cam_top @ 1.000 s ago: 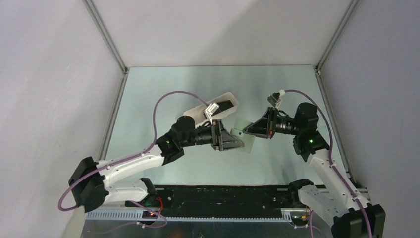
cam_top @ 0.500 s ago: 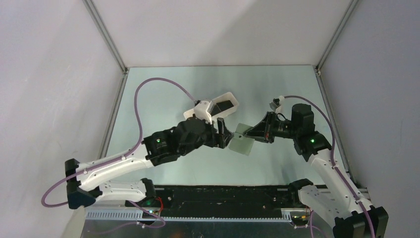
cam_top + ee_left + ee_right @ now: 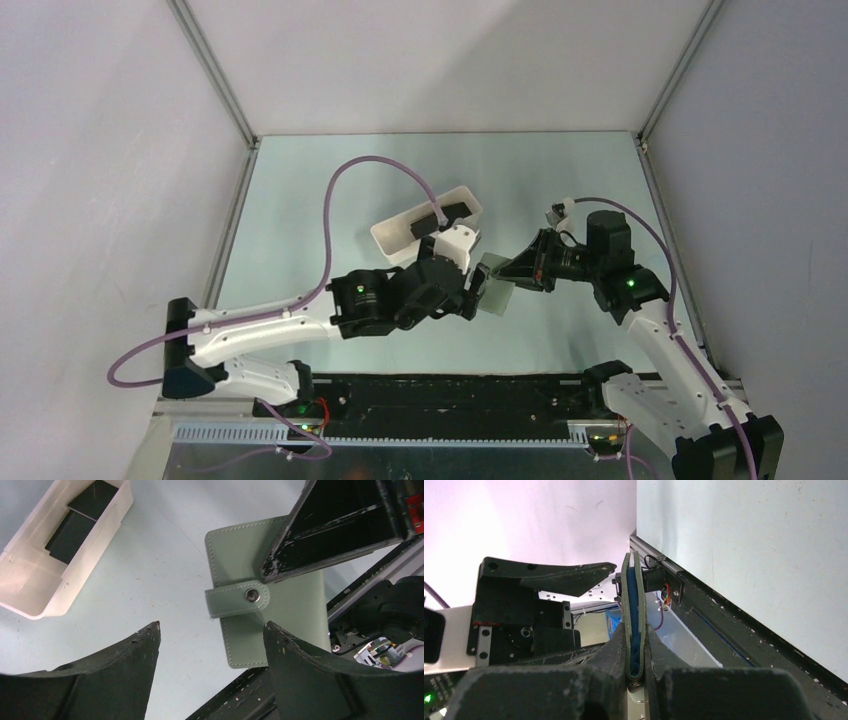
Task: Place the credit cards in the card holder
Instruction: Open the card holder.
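Note:
The grey-green card holder point(image 3: 295, 595) is folded shut, its snap tab point(image 3: 239, 600) fastened across the front. My right gripper point(image 3: 636, 647) is shut on the holder's folded edge point(image 3: 634, 595) and holds it upright above the table, the blue-grey lining showing between the flaps. My left gripper point(image 3: 211, 627) stands open just in front of the tab, with nothing between its fingers. From above, the left gripper point(image 3: 472, 298) and the right gripper point(image 3: 503, 272) meet at the card holder point(image 3: 496, 298). Dark credit cards point(image 3: 82, 517) lie in the white tray point(image 3: 30, 587).
The white tray point(image 3: 395, 236) with the credit cards point(image 3: 452, 213) sits on the table behind the left gripper. A purple cable point(image 3: 350, 180) arcs over the left arm. The black front rail point(image 3: 450, 395) runs along the near edge.
My left arm has shifted slightly left and turned, and its jaws have opened wider. My right gripper has kept the card holder and moved slightly lower.

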Robot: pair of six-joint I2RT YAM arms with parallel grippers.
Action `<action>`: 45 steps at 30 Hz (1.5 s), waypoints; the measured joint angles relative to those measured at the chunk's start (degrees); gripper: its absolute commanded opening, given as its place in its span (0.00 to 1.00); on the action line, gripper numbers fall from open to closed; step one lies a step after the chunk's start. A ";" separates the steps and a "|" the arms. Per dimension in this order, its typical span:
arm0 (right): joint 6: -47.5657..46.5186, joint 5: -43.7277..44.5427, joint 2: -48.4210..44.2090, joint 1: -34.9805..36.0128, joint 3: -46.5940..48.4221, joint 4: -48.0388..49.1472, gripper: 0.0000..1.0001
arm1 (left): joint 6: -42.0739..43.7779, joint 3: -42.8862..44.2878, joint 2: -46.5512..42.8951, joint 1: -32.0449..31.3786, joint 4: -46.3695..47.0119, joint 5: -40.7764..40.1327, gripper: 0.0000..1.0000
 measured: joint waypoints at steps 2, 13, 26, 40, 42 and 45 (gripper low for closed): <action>-0.02 0.15 0.15 0.00 0.00 -0.79 0.00 | 0.68 1.11 1.16 -0.35 -0.04 -0.07 0.80; -0.79 1.14 0.96 0.07 0.00 -2.56 0.00 | 0.96 2.73 5.55 -1.38 0.33 -2.05 0.49; -1.86 -0.83 0.98 0.76 0.00 -5.44 0.00 | -1.86 0.96 5.73 0.57 -0.22 -10.64 0.53; -3.17 0.68 0.96 0.76 0.00 -7.65 0.00 | -8.13 0.02 0.28 1.51 0.55 0.13 0.69; -3.13 0.96 0.94 0.76 0.00 -7.67 0.00 | -8.63 0.02 0.66 0.42 0.70 0.59 0.68; -3.02 1.18 0.94 0.76 0.00 -7.69 0.00 | -8.96 0.02 1.92 -1.16 0.74 0.81 0.67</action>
